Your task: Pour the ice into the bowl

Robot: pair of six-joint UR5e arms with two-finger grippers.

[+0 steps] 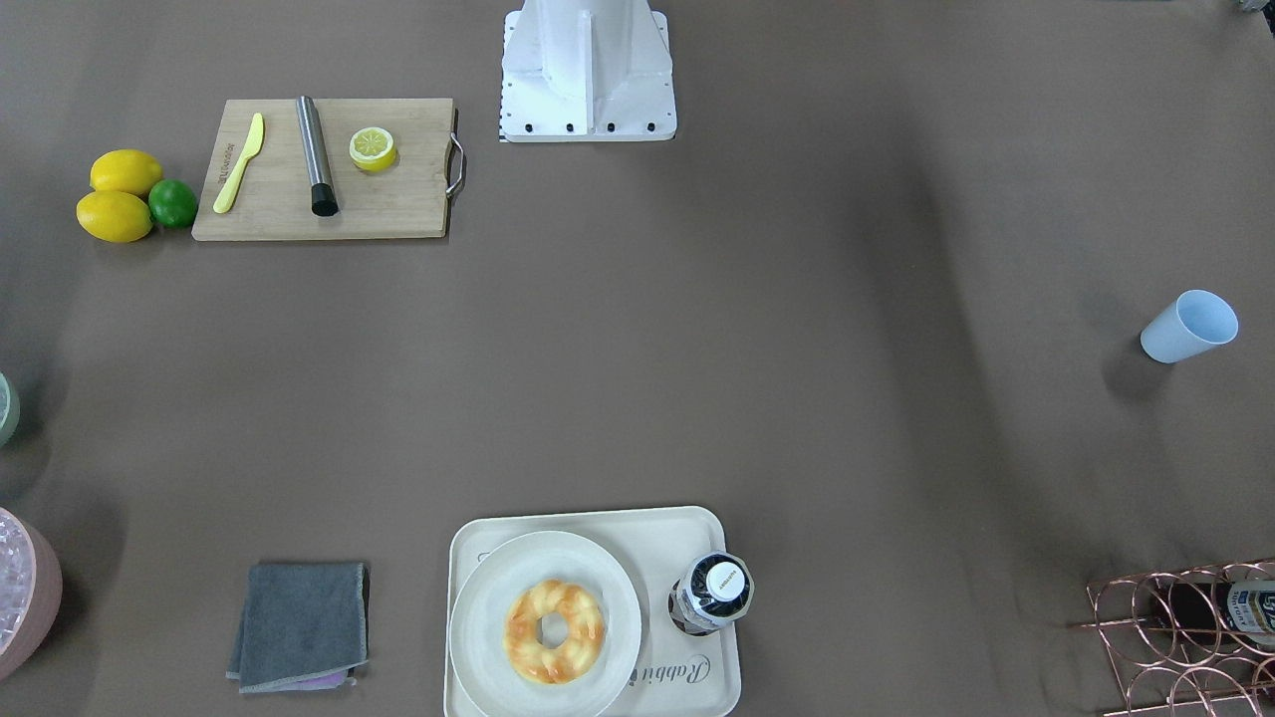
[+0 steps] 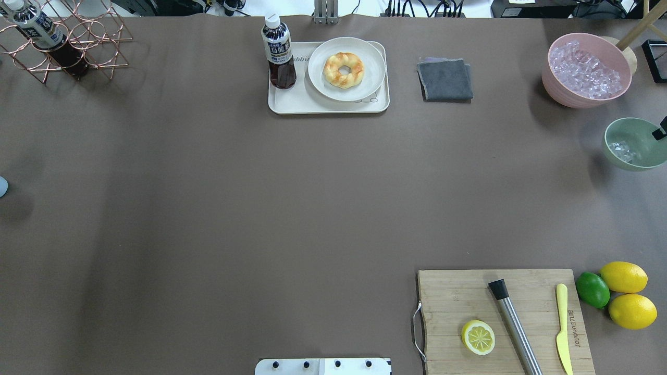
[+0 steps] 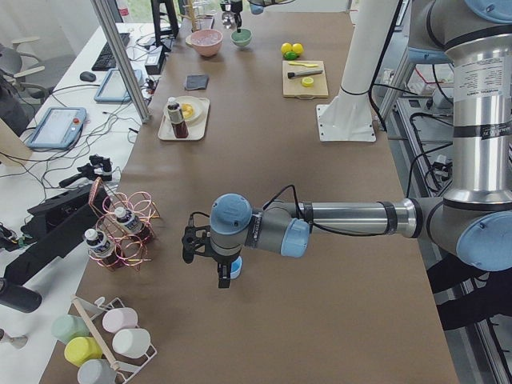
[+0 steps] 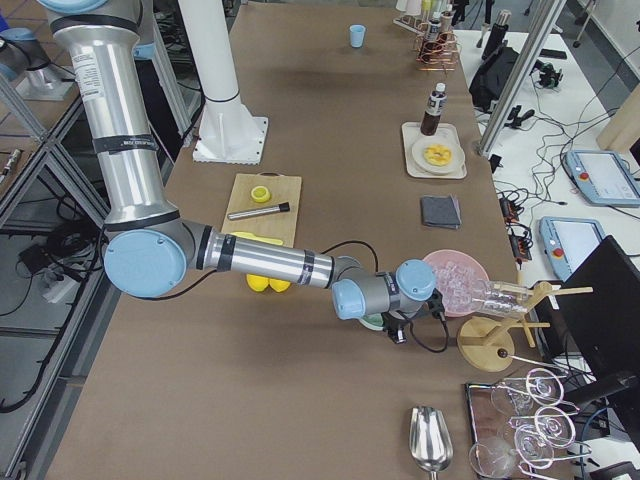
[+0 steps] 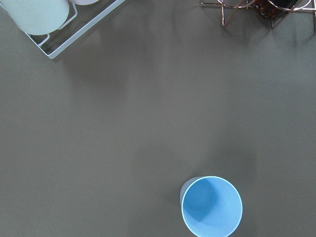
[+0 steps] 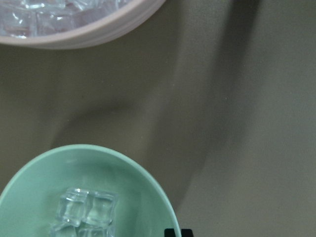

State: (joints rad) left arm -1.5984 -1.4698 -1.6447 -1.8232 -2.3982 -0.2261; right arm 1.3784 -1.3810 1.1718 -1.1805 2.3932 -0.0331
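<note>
The pale mint-green bowl [image 2: 616, 156] stands at the table's far right end and holds a few clear ice cubes [image 2: 624, 151]. It also shows in the right wrist view [image 6: 140, 197], with the ice [image 6: 86, 212] at its bottom. My right gripper [image 2: 661, 130] hangs over the bowl's rim; only a black tip shows, but it is closed. In the exterior right view it [image 4: 398, 330] hides most of the bowl. My left gripper [image 3: 224, 276] points down by the light blue cup [image 5: 212, 206] at the other end; I cannot tell its state.
The pink tub [image 2: 560, 91] of ice stands just beyond the bowl. Also on the table: a cutting board [image 2: 448, 291] with lemon half, steel rod and yellow knife, lemons [image 2: 624, 276], a tray [image 2: 292, 104] with doughnut and bottle, a grey cloth [image 2: 444, 78], a copper rack [image 2: 78, 31].
</note>
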